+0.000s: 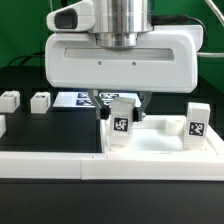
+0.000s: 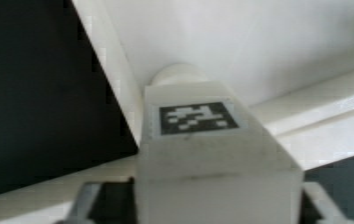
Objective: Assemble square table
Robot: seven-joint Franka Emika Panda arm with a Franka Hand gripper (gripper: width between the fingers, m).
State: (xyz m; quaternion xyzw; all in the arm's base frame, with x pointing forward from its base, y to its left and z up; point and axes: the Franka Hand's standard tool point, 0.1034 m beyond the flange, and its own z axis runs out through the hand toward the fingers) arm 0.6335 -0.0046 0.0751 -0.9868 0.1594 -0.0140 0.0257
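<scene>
Wrist view showed my hand [image 2: 200,200] clamped on a tagged white leg [image 2: 197,118], which I held upright at the square slab [image 2: 124,32] corner, presumably lined up to seat in its socket.

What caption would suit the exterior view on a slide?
Gripper holds a stubby white tagged leg at the white plastic square slab.

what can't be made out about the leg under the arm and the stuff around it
- Socket below the middle leg: hidden by the leg itself, both views.
- Whether the fingers clamp it: blurred and cut off by the wrist view's edge.
- Marker board: partly hidden by the arm, exterior view.
- Far leg: cut by the exterior view's left edge.
</scene>
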